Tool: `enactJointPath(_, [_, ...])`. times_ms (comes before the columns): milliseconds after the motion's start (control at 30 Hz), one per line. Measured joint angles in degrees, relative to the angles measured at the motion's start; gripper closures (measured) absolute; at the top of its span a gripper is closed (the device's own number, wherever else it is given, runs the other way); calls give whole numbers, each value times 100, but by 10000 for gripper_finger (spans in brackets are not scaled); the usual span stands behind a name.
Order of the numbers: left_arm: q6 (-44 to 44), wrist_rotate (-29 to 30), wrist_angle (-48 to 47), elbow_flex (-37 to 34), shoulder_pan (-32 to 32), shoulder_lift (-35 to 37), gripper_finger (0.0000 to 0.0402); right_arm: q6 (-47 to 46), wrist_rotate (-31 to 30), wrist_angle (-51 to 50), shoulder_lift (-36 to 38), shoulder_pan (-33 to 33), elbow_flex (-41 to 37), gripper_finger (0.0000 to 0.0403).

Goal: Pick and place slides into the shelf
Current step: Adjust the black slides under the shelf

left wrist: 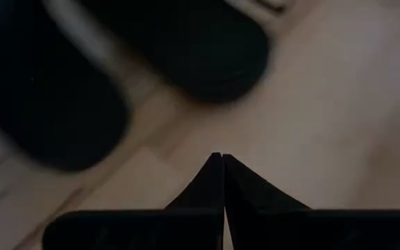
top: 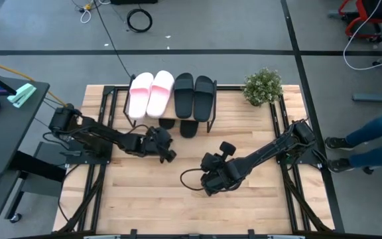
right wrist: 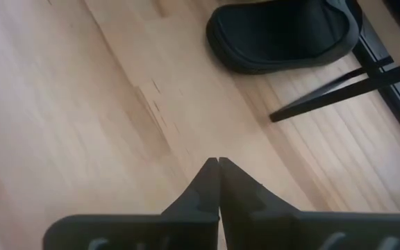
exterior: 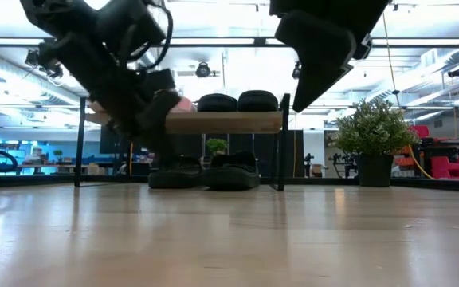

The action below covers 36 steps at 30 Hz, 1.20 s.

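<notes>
Both grippers' fingers are together, empty. Under the shelf (top: 212, 111), black slides (top: 188, 128) look light and soft; grip a strap.

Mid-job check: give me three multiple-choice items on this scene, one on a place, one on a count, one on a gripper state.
1. Where are the two lower black slides?
A. on the tabletop beneath the shelf's board
B. beside the plant
C. in a gripper

2. How many pink slides lie on the shelf top?
A. none
B. two
C. four

3. The left gripper is:
A. wide open
B. shut, empty
C. clamped on a slide

Key: 1 A, the black slides sit under the shelf. 2 B, the pink slides lie side by side. 3 B, the left gripper has its fingertips touching.
</notes>
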<state>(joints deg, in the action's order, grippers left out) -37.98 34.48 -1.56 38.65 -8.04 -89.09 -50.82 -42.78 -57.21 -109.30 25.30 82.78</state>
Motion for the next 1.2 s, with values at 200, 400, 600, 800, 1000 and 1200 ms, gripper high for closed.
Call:
enactJointPath(200, [-592, 1014, -1019, -4, 207, -132, 399, -3, -15, 1, -2, 0, 0, 398])
enactJointPath(400, [-639, 1237, -1579, -2, 731, -132, 399, 23, -15, 0, -5, -4, -2, 398])
enactJointPath(600, [-492, 1234, -1755, -2, 1344, -132, 399, 21, -13, 0, -7, -4, -2, 397])
enactJointPath(800, [-447, 1225, -1641, -2, 1749, -132, 398, 1, -11, 0, -7, -4, -2, 397])
enactJointPath(1000, [-492, 1061, -958, 1, 1804, -332, 399, 25, -11, 1, -7, -4, -2, 396])
enactJointPath(1200, [-586, 1112, -544, 40, 1733, -1000, 399, 32, -11, 4, -7, -4, -4, 396])
